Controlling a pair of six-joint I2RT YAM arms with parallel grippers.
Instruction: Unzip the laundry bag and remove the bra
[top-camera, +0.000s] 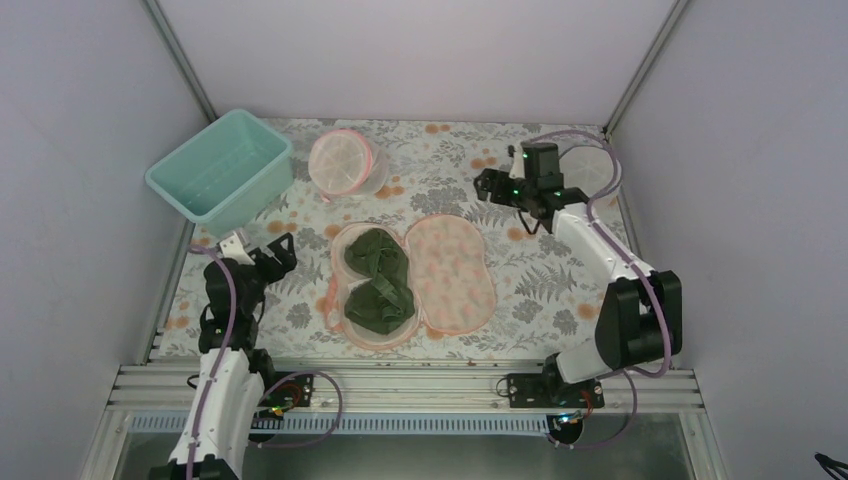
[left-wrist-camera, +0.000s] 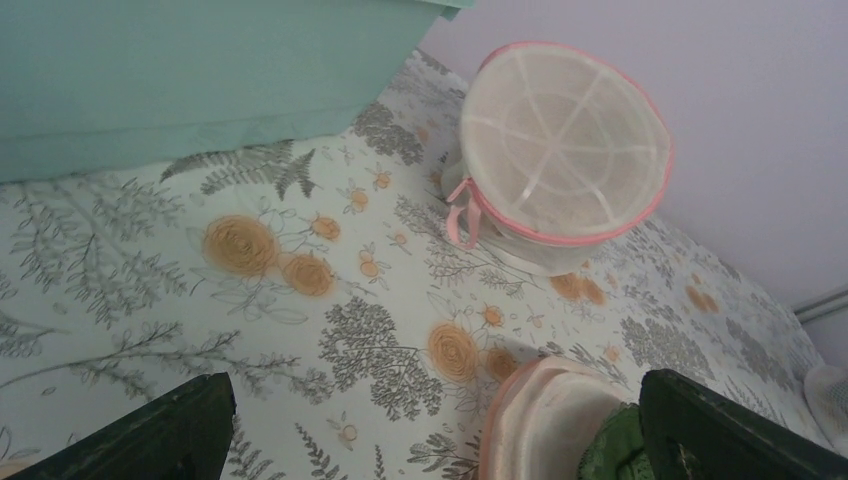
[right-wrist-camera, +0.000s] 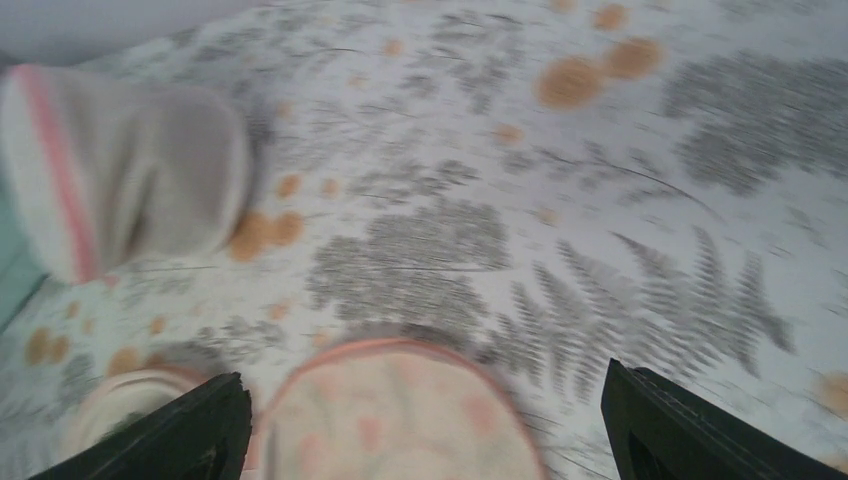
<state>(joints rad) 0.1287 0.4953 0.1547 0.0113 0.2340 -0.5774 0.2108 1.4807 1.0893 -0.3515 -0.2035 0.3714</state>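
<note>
The laundry bag (top-camera: 455, 275) lies unzipped and spread flat in two peach halves at the table's middle. The dark green bra (top-camera: 378, 280) lies in the left half. My left gripper (top-camera: 272, 252) is open and empty, left of the bag. In the left wrist view, the left gripper (left-wrist-camera: 430, 425) faces the back of the table, with a bit of bra (left-wrist-camera: 610, 452) by the right finger. My right gripper (top-camera: 500, 195) is open and empty, above the table beyond the bag's right half. In the blurred right wrist view, the right gripper (right-wrist-camera: 425, 425) looks down on the flower-print half (right-wrist-camera: 395, 415).
A teal tub (top-camera: 220, 170) stands tilted at the back left and fills the upper left of the left wrist view (left-wrist-camera: 200, 70). A round white mesh pod with a pink rim (top-camera: 345, 163) stands behind the bag. A grey-rimmed mesh pod (top-camera: 592, 168) sits at the back right.
</note>
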